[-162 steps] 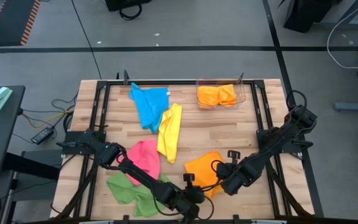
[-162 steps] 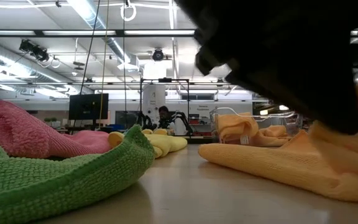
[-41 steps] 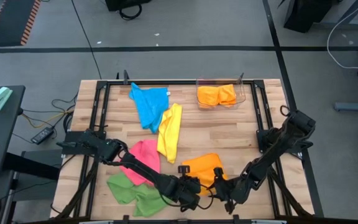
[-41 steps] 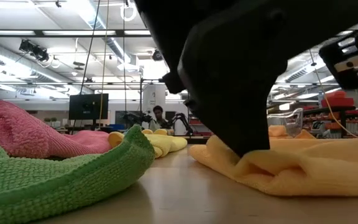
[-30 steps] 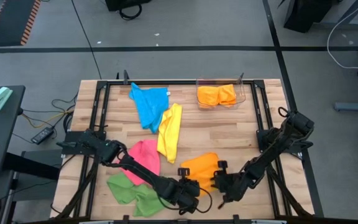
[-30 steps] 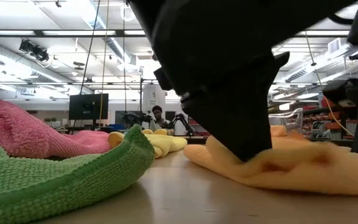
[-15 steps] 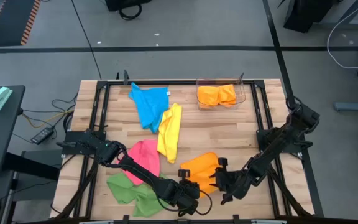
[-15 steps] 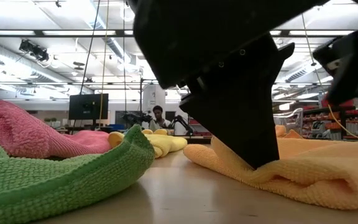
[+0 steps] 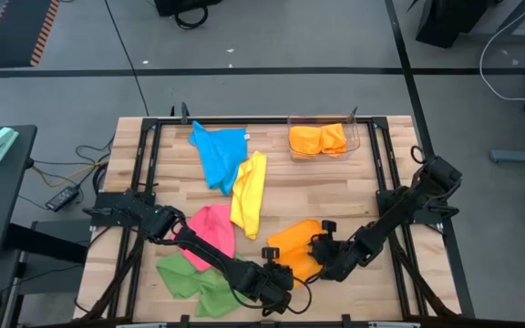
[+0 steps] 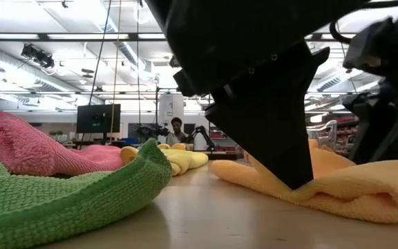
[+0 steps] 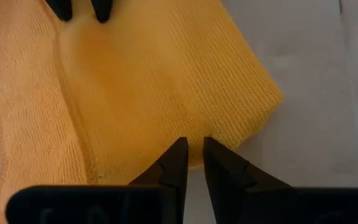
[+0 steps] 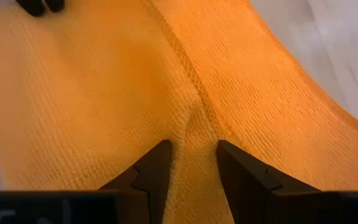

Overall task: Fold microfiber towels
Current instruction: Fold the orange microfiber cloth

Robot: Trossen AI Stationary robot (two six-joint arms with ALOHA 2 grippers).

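- Orange towel point(image 9: 297, 241) lying at the near centre-right of the table point(image 9: 344, 196), already doubled over, hemmed edge showing across the top layer in both wrist views.
- Left gripper point(image 9: 276, 273) down at the towel's near-left edge; fingers point(image 11: 174, 163) nearly together, pinching a thin bit of the folded edge (grip looks shallow, right at the rim).
- Right gripper point(image 9: 322, 262) at the towel's right side; fingers point(image 12: 156, 165) partly apart, open over a small ridge of cloth along the hem.
- Low view: both grippers low against the orange cloth, fold bulging soft and thick at the edge.
- Handling, judged: light, limp, plush microfiber; no stiffness, sags and bunches when lifted; grippy pile, unlikely to slip but layers may drag together.
- Best hold, judged: corners or hem, both layers pinched together, one gripper per corner so the edge stays straight.
- Risk: catching only the top layer and undoing the fold.
- Elsewhere: pink towel point(image 9: 212, 230), green towel point(image 9: 190, 276), yellow towel point(image 9: 249, 193), blue towel point(image 9: 219, 153) loose and unfolded; more orange cloth in the clear plastic bin point(image 9: 354, 137) at the far edge.
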